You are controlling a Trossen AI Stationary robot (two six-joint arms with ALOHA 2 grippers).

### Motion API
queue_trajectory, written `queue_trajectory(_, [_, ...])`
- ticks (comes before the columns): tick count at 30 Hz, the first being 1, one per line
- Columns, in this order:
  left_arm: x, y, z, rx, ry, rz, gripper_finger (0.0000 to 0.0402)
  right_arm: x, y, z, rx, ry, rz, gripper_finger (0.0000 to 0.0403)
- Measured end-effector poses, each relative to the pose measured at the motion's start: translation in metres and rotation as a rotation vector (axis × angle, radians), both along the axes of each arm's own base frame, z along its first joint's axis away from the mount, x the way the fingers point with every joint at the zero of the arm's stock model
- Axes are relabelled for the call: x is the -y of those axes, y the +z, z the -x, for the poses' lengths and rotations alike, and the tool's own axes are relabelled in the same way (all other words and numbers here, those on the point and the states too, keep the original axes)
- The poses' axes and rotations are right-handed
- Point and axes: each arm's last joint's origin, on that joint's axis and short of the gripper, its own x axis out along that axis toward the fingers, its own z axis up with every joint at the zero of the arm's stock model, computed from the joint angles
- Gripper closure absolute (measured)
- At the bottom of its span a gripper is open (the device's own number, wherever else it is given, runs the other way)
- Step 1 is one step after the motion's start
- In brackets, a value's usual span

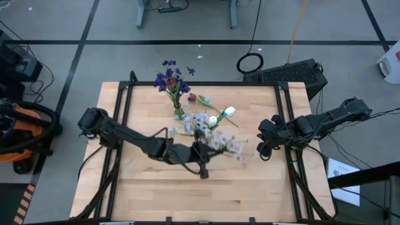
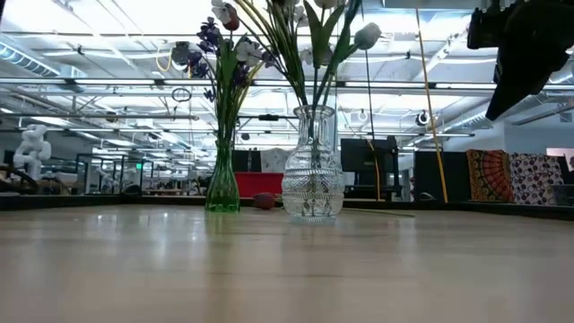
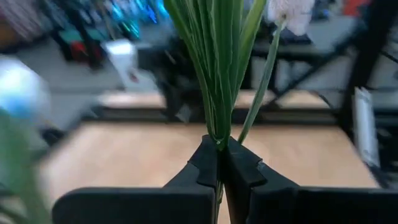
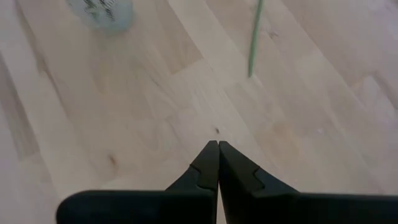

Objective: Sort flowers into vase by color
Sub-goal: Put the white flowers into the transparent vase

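**Left gripper holds a stem over the clear vase**

Wood tabletop [image 1: 156,194] fills the middle of a workshop floor, with racks and ceiling lights behind it in the low view. Your left gripper [image 3: 219,146] is pinched shut on a bunch of green stems [image 3: 217,68]; they rise up from between the fingertips, long axis crosswise to the fingers, and a white bud [image 3: 291,14] sits off to one side at the far end. From above, that gripper [image 1: 201,147] is right at the pale sprays [image 1: 228,145] near the clear vase [image 2: 313,166], so the left arm is plainly the nearer one. Whether the stem ends are already inside the vase mouth cannot be told.

Purple flowers [image 1: 170,77] stand in the green vase [image 2: 221,184]; a dark red bud [image 1: 192,97] lies on the table beside it.

Your right gripper [image 4: 218,144] hangs over bare wood with its fingers pressed together and nothing between them; a loose green stem [image 4: 254,38] lies ahead of its tips, well apart.

No brand, label or writing can be read.
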Motion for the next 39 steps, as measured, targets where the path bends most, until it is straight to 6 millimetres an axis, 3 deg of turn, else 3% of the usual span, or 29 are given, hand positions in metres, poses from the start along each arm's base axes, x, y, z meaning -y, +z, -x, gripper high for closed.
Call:
queue_trajectory(5, [-0.024, 0.023, 0.002, 0.093, 0.078, -0.015, 0.0393, 0.0, -0.001, 0.001, -0.013, -0.014, -0.002, 0.0403])
queue_trajectory(11, [-0.041, 0.026, -0.002, 0.129, 0.148, -0.019, 0.0393, 0.0, 0.0, 0.0, -0.002, -0.016, -0.003, 0.0403])
queue_trajectory(18, [-0.047, 0.008, 0.001, 0.083, 0.243, -0.048, 0.0393, 0.0, 0.0, 0.001, -0.003, -0.013, 0.0, 0.0403])
queue_trajectory(27, [-0.051, -0.02, 0.009, 0.056, 0.341, 0.058, 0.0392, 0.001, 0.0, 0.001, -0.006, 0.001, 0.019, 0.0403])
queue_trajectory(39, [-0.05, -0.026, 0.01, 0.031, 0.311, 0.126, 0.0362, 0.002, 0.001, -0.001, 0.022, -0.017, 0.062, 0.0403])
